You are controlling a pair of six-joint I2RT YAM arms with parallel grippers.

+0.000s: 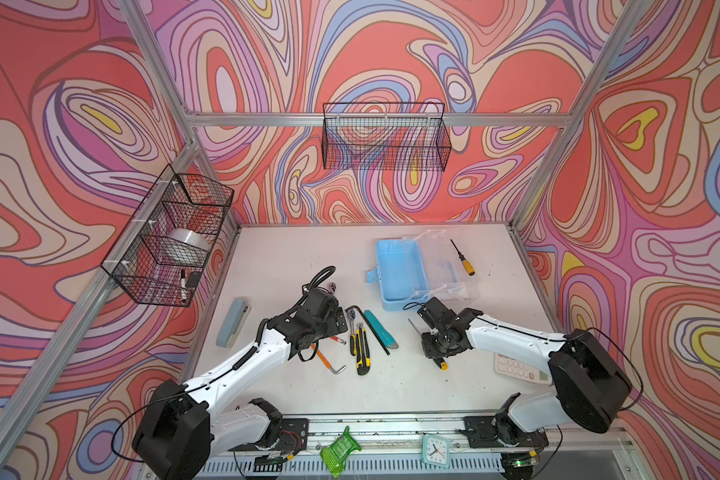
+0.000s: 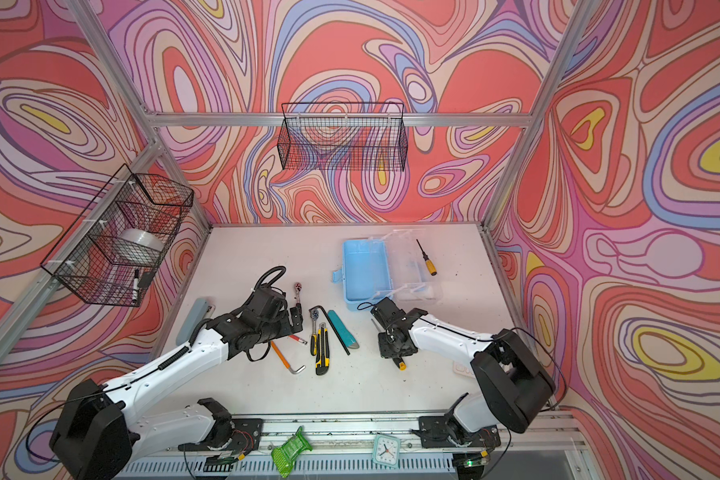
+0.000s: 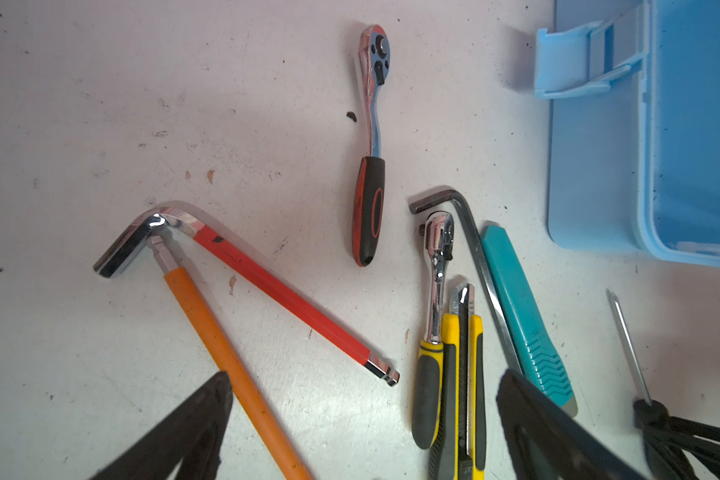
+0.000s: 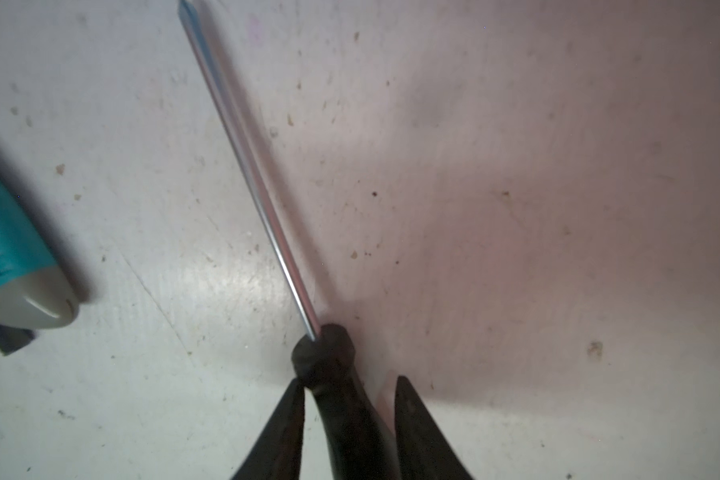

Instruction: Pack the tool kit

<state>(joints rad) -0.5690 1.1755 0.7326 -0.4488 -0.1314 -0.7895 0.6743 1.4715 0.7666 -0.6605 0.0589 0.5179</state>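
Okay, box [image 1: 400, 270] sits open at the far right of the table [image 1: 292, 257], clear lid [image 1: 447, 266] flipped out beside it. A yellow screwdriver [image 1: 463, 258] lies just past the lid. The other tools are loose mid-table.

We see the left gripper [image 3: 364, 386] hanging over that heap, jaws at full spread, nothing between them. Under it an orange hex key [image 3: 217, 332] has its tip at the bend of a red hex key [image 3: 283, 295], and a red ratchet [image 3: 371, 166] lies alone. The yellow ratchet [image 3: 433, 332], yellow knife [image 3: 464, 374], black hex key [image 3: 476, 270] and teal knife [image 3: 520, 316] are packed side by side.

We have the right gripper [image 4: 348, 380] low over the black screwdriver [image 4: 250, 166], jaws narrow and straddling its handle. One finger [image 4: 287, 415] touches it and a sliver of table shows at the other. We'd call it not clamped, though the view is tight.

Raised marks on the teal knife's grip are too blurred to read. The calculator [image 1: 516, 368] keys likewise. The stapler [image 1: 233, 322] lies near the left edge.
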